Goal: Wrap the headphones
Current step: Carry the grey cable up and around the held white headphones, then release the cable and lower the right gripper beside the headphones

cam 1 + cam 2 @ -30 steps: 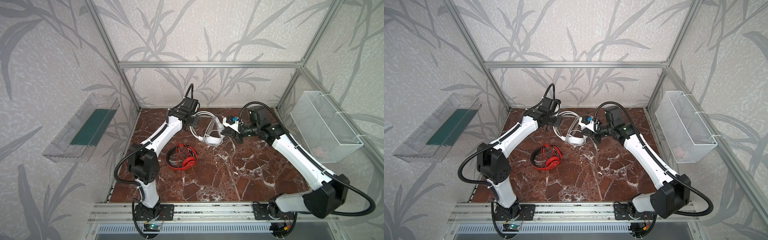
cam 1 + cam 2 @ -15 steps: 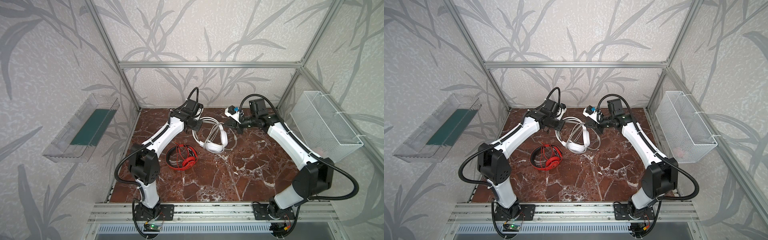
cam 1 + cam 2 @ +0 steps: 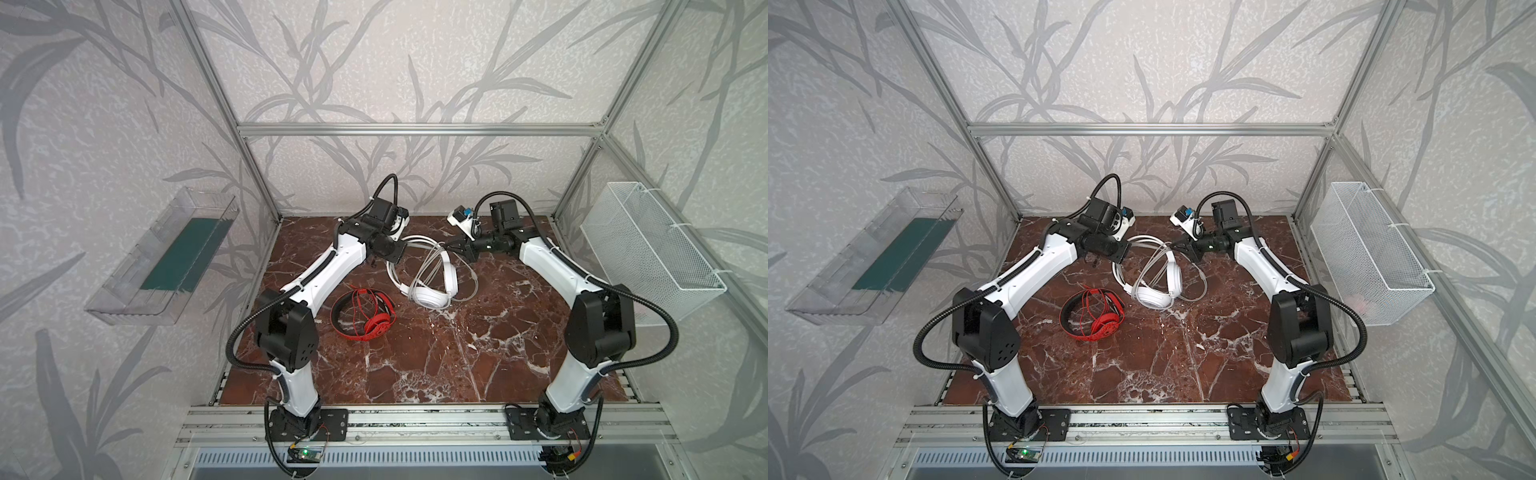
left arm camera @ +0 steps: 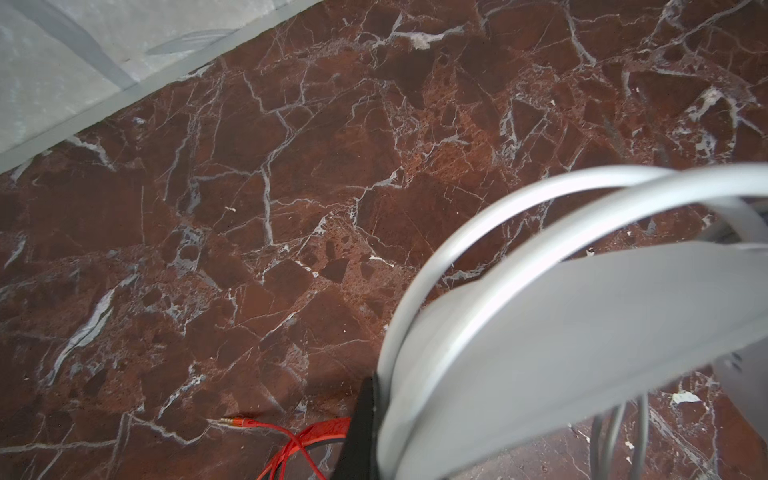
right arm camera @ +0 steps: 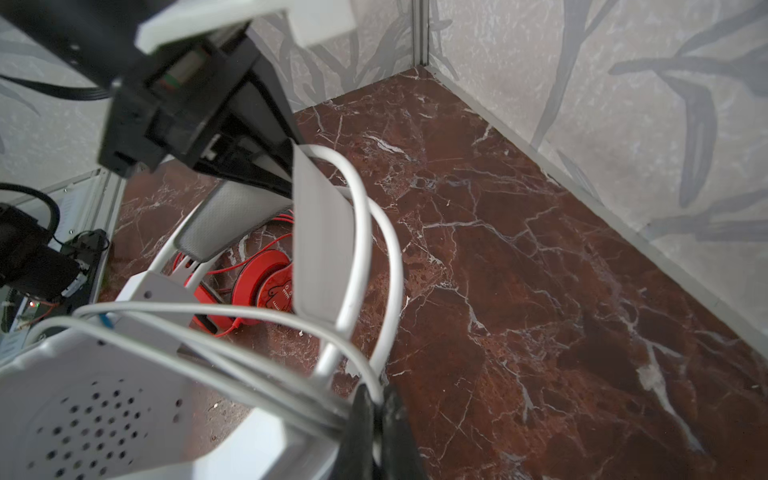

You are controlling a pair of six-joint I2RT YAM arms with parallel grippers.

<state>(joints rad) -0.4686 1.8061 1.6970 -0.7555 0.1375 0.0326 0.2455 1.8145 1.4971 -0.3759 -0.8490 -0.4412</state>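
1. Right wrist view: my right gripper (image 5: 376,399) is clenched on several strands of the white cable (image 5: 232,353). The strands leave the jaws and run toward the perforated ear cup (image 5: 83,415).
2. My left gripper (image 3: 392,251) is closed on the headband (image 5: 318,232) of the white headphones (image 3: 432,297), near the top of its arc. In both top views the two grippers face each other across that arc, close together.
3. Key relation: the white pair's long axis runs from the two grippers toward the arm bases. The cups hang clear of the worktop (image 3: 457,353) at the end away from the grippers. Cable strands already lie along this axis. One slack loop hangs in the air on my right gripper's side.
4. Judgement: the next turn needs my right gripper to let go of its bundle while the left gripper braces. The right arm already has the cable, so the move falls to it.
5. Materials: the band is twin smooth white tubes over a flat, matte strap. The cable is round, grey-white and rubbery, and it bends in wide curves, so it will likely spring loose if slackened. The worktop is glossy red-brown marble pattern and probably slick.
6. Red headphones (image 3: 376,322) lie beyond the white cups, on my left gripper's side, apart from both grippers. Their thin red cable crosses the black-lined band and looks already wound.
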